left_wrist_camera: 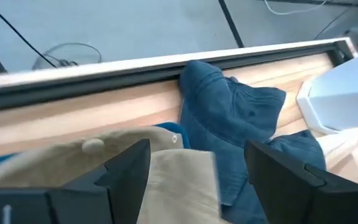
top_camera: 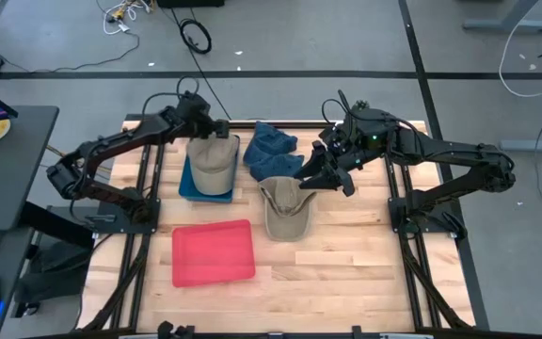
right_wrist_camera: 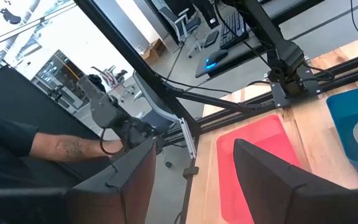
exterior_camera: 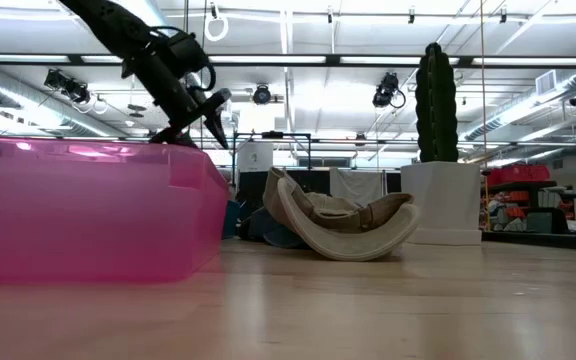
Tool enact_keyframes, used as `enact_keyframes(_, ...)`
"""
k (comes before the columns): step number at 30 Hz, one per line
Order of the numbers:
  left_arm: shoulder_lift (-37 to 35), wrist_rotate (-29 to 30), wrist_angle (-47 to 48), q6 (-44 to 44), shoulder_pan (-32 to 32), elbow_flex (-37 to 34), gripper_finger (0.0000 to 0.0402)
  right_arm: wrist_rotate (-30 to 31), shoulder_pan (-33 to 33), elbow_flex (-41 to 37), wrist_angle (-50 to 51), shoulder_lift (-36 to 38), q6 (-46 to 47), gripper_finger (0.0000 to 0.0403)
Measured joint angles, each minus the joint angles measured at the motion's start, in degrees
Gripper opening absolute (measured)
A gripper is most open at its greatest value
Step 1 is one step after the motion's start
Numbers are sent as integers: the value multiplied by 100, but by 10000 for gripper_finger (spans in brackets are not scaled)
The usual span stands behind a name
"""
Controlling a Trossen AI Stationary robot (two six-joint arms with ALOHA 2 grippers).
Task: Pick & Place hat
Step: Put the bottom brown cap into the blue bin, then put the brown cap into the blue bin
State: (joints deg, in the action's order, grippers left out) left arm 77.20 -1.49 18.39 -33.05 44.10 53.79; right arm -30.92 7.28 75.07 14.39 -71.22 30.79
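A tan hat (top_camera: 211,160) sits crown up in the blue tray (top_camera: 192,188) at the far left. My left gripper (top_camera: 226,132) hangs open just above its far side; in the left wrist view the tan hat (left_wrist_camera: 166,180) lies below the spread fingers, which touch nothing. A blue hat (top_camera: 271,146) lies crumpled on the table at the far middle. A second tan hat (top_camera: 285,209) rests upside down on its crown at the table's middle. My right gripper (top_camera: 327,181) is open, high above the table beside that hat.
A red tray (top_camera: 213,252) stands near the front left and fills the left of the low view (exterior_camera: 88,210). A person's arm (right_wrist_camera: 55,146) shows beyond the table's front side. Bare wood lies at the front right.
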Motion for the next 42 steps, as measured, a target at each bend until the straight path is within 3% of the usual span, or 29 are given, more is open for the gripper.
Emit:
enact_keyframes(6, 1, 478, 1093, 587, 1, 620, 258, -15, -1, 0, 22, 2, 0, 220)
enact_keyframes(11, 1, 166, 2122, 939, -83, 1227, 257, -15, 1, 2, 149, 7, 2, 220)
enact_keyframes(18, -134, -92, 2572, 1380, -1159, 1987, 244, 62, -14, 2, 1345, 28, 23, 220)
enact_keyframes(23, -125, 16, 2504, 1227, -2007, 2234, 220, 1059, -296, -12, 2610, 28, 147, 220)
enact_keyframes(27, -123, 447, 2424, 856, -2469, 2231, 205, 1857, -595, -446, 2868, 91, 869, 220)
enact_keyframes(34, -123, 964, 2002, 624, -2856, 2231, 189, 2405, -828, -1702, 2698, 151, 2790, 219)
enact_keyframes(42, -123, 1002, 1664, 670, -2927, 2231, 188, 2669, -1102, -3444, 79, 149, 4505, 219)
